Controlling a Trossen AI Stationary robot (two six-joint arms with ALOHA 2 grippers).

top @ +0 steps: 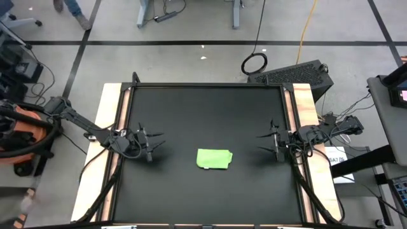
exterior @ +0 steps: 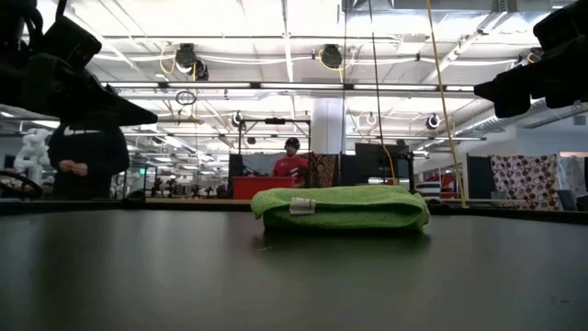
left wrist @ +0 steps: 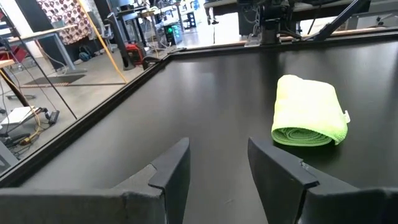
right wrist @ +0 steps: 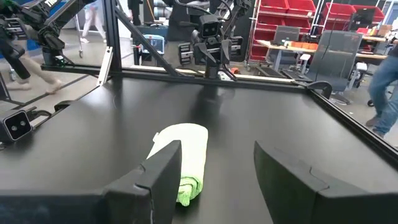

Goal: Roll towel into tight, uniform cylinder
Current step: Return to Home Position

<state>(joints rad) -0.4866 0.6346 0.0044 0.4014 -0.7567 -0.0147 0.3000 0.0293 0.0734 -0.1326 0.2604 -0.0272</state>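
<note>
Mat (top: 191, 108): towel (top: 214, 159) btw L claw (top: 155, 145), R claw (top: 263, 142).

**Surfaces on my table**

I see the towel (top: 214, 159) as soft, fuzzy, matt cloth. The table mat (top: 203, 108) is smooth with a faint sheen. Pale wood strips (top: 109, 105) edge it left and right. The fingers (left wrist: 281, 174) of my left gripper (left wrist: 217, 168) look matt plastic.

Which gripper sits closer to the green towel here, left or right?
Right, by a small margin. The right gripper hangs open to the right of the towel; the left gripper hangs open a bit farther off on its left.
</note>
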